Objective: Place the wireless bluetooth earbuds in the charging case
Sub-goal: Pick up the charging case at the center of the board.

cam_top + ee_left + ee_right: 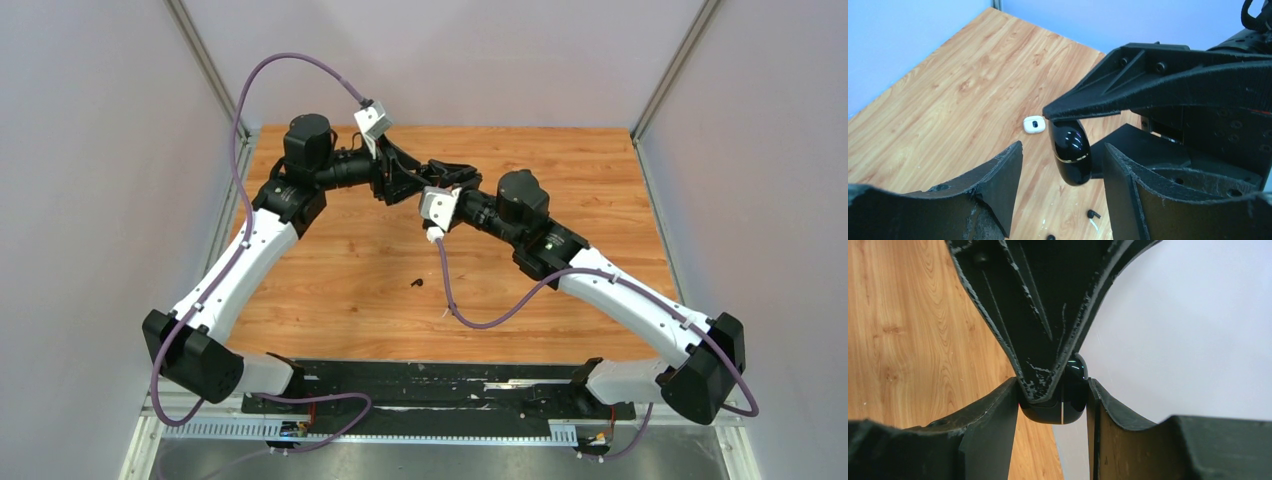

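While right fingers (993, 425) clamp charging case (1073, 395), left fingers (998, 185) wide around it, black earbud (1092, 214) beneath

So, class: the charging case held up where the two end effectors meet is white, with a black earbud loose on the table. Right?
No. The charging case is glossy black, not white, as the left wrist view shows. The rest holds: a black earbud does lie loose on the table.

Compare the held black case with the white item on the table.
The black case is held off the table in the right gripper; the white item lies loose on it. The black case is glossy black; the white item bears a dark oval patch. Both are rounded.
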Controlling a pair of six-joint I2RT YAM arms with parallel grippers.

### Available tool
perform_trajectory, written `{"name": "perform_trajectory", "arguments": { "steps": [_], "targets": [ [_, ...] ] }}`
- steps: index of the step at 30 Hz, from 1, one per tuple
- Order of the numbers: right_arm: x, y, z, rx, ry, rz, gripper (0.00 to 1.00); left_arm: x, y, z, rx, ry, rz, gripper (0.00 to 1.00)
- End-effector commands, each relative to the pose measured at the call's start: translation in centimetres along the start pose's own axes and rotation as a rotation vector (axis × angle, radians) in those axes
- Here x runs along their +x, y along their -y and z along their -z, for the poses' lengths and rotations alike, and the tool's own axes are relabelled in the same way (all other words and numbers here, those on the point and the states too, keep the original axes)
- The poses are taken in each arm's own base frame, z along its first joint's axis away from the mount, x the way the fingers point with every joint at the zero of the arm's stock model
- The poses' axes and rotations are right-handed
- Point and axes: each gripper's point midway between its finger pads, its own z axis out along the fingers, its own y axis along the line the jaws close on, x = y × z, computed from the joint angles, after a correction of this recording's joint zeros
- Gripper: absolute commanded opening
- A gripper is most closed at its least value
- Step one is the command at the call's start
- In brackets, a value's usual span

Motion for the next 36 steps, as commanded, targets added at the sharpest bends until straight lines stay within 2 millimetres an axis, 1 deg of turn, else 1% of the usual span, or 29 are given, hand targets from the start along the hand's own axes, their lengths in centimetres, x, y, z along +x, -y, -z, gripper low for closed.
{"name": "perform_trajectory", "arguments": {
  "steps": [1, 4, 7, 11, 14, 15, 16, 17, 19, 20, 21, 22, 23, 24, 25, 26, 27, 29, 30, 31, 32, 33, 34, 35, 36],
  "targets": [
    [-2.6, 2.9, 0.0, 0.078, 0.062, 0.032, 0.0, -1.2, -0.1, -0.4, -0.005, 0.045, -0.01, 0.66],
    [-3.0, 3.4, -0.1, 0.095, 0.068, 0.02, 0.0, -0.7, -0.4, -0.5, -0.012, 0.037, -0.002, 0.63],
    [-3.2, 3.9, -0.2, 0.11, 0.068, 0.008, 0.0, -0.4, -0.7, -0.4, -0.031, 0.029, -0.003, 0.62],
    [-3.5, 3.9, -0.2, 0.111, 0.073, 0.009, 0.0, -0.2, -0.8, -0.4, -0.039, 0.026, -0.003, 0.61],
    [-3.7, 3.8, -0.2, 0.109, 0.079, 0.009, 0.0, -0.3, -0.9, -0.4, -0.041, 0.032, -0.005, 0.54],
    [-3.7, 3.8, -0.2, 0.108, 0.078, 0.007, 0.0, -0.4, -0.8, -0.4, -0.039, 0.035, -0.008, 0.45],
    [-3.7, 3.8, -0.2, 0.109, 0.078, 0.004, 0.0, -0.4, -0.8, -0.4, -0.034, 0.037, -0.01, 0.4],
    [-3.7, 3.8, -0.2, 0.11, 0.076, 0.001, 0.0, -0.5, -0.8, -0.4, -0.034, 0.039, -0.011, 0.29],
    [-3.7, 3.7, -0.3, 0.11, 0.075, -0.011, 0.0, -0.3, -0.7, -0.4, -0.032, 0.041, -0.013, 0.21],
    [-3.7, 3.8, -0.3, 0.112, 0.075, -0.023, 0.0, -0.3, -0.6, -0.4, -0.024, 0.046, -0.017, 0.18],
    [-3.7, 3.8, -0.3, 0.115, 0.073, -0.039, 0.02, -0.2, -0.5, -0.4, -0.019, 0.046, -0.015, 0.11],
    [-3.5, 3.7, -0.3, 0.115, 0.069, -0.063, 0.07, -0.4, -0.2, -0.4, -0.006, 0.055, -0.018, 0.07],
    [-3.5, 3.5, -0.3, 0.106, 0.068, -0.093, 0.19, -0.6, -0.1, -0.4, 0.001, 0.069, -0.026, 0.01],
    [-3.6, 3.2, -0.2, 0.09, 0.07, -0.128, 0.36, -0.6, 0.2, -0.4, 0.016, 0.072, -0.019, 0.0],
    [-3.7, 2.7, 0.0, 0.065, 0.071, -0.174, 0.54, -1.0, 0.4, -0.4, 0.027, 0.094, -0.039, 0.0],
    [-3.8, 2.5, 0.4, 0.028, 0.073, -0.243, 0.7, -1.1, 0.6, -0.3, 0.043, 0.1, -0.047, 0.0],
    [-3.9, 1.4, 0.8, -0.058, 0.066, -0.31, 0.79, -1.2, 0.6, -0.3, 0.054, 0.109, -0.07, 0.0],
    [-2.7, 0.5, 2.2, -0.188, 0.024, -0.452, 0.86, -1.0, 0.7, 0.0, 0.1, 0.109, -0.121, 0.0],
    [-2.1, 0.1, 2.8, -0.233, -0.005, -0.515, 0.87, -0.7, 1.1, 0.5, 0.166, 0.101, -0.146, 0.0],
    [-1.5, -0.4, 3.5, -0.289, -0.032, -0.568, 0.88, -0.3, 0.8, 0.6, 0.202, 0.097, -0.198, 0.0],
    [-0.9, -0.7, 4.1, -0.34, -0.055, -0.623, 0.89, -0.1, 1.2, 1.5, 0.277, 0.092, -0.213, 0.0],
    [-0.5, -0.7, 4.6, -0.372, -0.069, -0.681, 0.89, 0.3, 1.3, 1.7, 0.343, 0.088, -0.24, 0.0],
    [-0.2, -0.3, 5.0, -0.387, -0.074, -0.74, 0.89, 0.7, 0.3, 2.0, 0.348, 0.081, -0.239, 0.0],
    [0.0, 0.0, 5.1, -0.398, -0.073, -0.793, 0.9, 0.8, 0.6, 2.3, 0.382, 0.071, -0.253, 0.0],
    [-0.3, 0.4, 5.2, -0.414, -0.05, -0.832, 0.9, 1.1, 0.3, 2.3, 0.386, 0.061, -0.26, 0.0]
  ]
}}
